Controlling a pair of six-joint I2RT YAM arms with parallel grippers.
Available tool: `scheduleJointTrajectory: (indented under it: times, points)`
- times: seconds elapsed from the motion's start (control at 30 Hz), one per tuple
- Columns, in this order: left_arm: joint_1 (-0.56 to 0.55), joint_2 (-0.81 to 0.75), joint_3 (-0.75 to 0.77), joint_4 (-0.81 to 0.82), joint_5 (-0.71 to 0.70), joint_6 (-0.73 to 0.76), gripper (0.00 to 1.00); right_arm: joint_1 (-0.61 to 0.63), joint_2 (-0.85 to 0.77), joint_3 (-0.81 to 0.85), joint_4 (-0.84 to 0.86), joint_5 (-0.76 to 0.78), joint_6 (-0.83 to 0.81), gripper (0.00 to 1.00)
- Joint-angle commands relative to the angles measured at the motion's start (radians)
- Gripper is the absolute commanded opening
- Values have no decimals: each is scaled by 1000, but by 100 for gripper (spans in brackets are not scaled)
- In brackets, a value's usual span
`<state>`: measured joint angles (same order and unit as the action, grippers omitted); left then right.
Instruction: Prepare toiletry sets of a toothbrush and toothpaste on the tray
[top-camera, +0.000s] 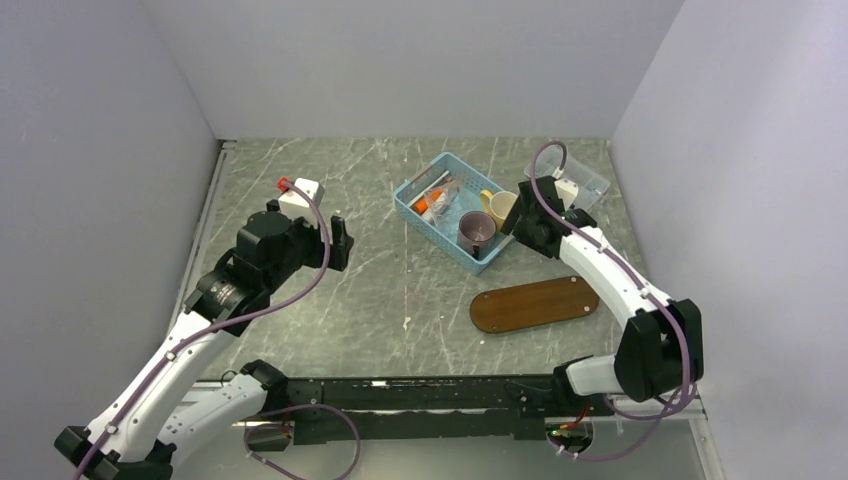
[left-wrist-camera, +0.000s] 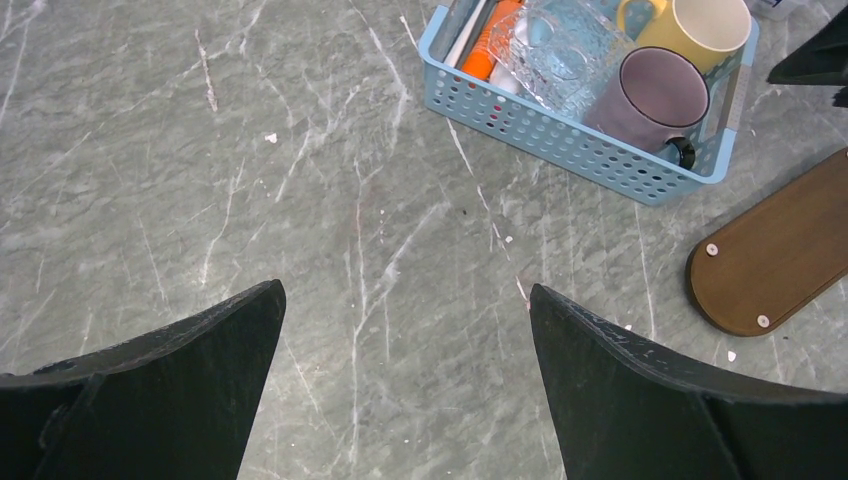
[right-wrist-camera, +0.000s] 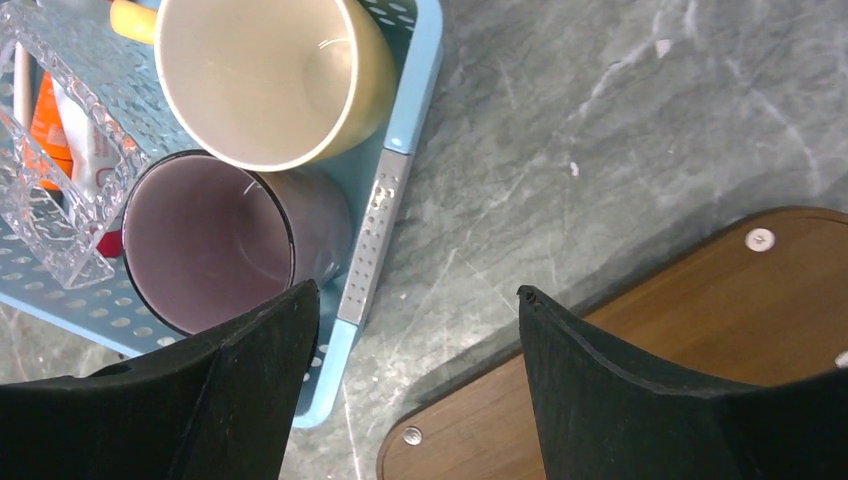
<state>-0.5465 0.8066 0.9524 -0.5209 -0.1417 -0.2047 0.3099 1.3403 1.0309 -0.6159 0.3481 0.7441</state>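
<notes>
The dark brown oval tray (top-camera: 535, 304) lies bare on the table, right of centre; it also shows in the left wrist view (left-wrist-camera: 780, 255) and the right wrist view (right-wrist-camera: 700, 340). The orange toothpaste (top-camera: 432, 202) lies in the blue basket (top-camera: 425, 222), partly under a clear glass (left-wrist-camera: 560, 45). A thin whitish toothbrush (left-wrist-camera: 468, 30) lies beside the orange toothpaste (left-wrist-camera: 492, 40). The grey brush and the white-silver tube are not clearly visible. My left gripper (top-camera: 340, 243) is open and empty over bare table left of the basket. My right gripper (top-camera: 512, 218) is open and empty above the basket's near-right corner.
The basket also holds a purple cup (top-camera: 476, 232) and a yellow cup (top-camera: 499, 207). A clear compartment box (top-camera: 578, 183) stands at the back right behind my right arm. Grey walls enclose the table on three sides.
</notes>
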Motion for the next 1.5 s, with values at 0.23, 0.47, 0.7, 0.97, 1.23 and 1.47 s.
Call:
scheduleJointTrajectory:
  times: [0.23,0.47,0.7,0.97,1.23,1.47]
  points:
    - [1,-15,2,19,26,9,99,-23,79,-17,113,-40,53,67]
    - [0,-8,4,15,32,9,99,-36,156,8,130,-62,57,61]
    - [1,-6,3,15,33,10,99,-37,199,30,139,-63,55,61]
    - [0,-2,5,13,38,8,99,-38,222,34,147,-81,55,51]
    - [0,-7,5,14,52,11,99,-38,233,52,145,-95,42,39]
    - [-1,-14,3,16,49,13,99,-37,247,59,151,-124,40,27]
